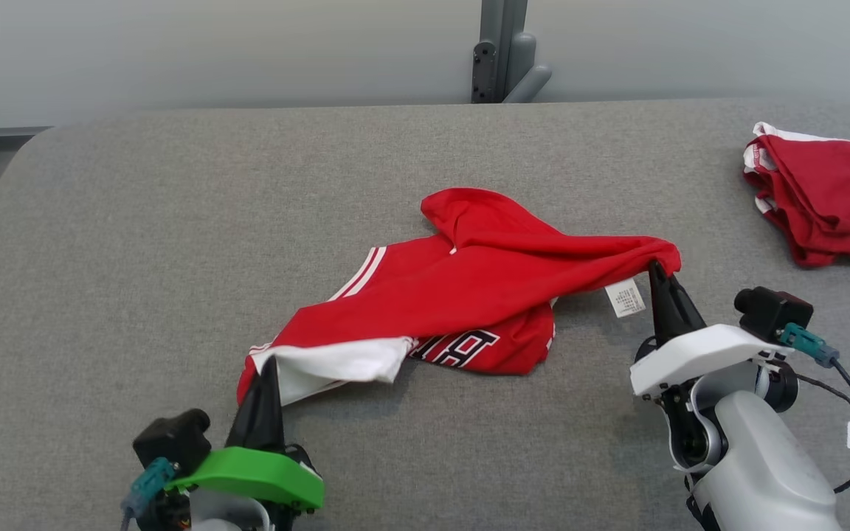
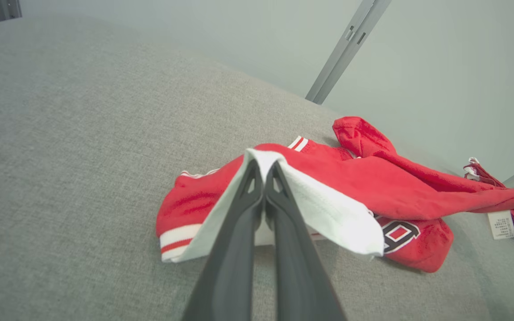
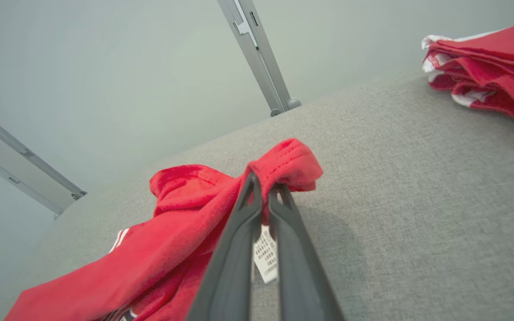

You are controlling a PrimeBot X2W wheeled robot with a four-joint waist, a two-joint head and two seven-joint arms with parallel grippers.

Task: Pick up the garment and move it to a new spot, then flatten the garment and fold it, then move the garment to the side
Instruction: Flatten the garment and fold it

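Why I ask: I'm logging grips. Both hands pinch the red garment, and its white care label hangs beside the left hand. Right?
Wrong side. The left hand and right hand both pinch the red garment, but its white care label hangs beside the right hand, as the head view shows.

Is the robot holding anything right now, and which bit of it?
Yes, the red garment: the left end effector pinches its white turned-out edge, the right end effector a bunched red corner beside the care label.
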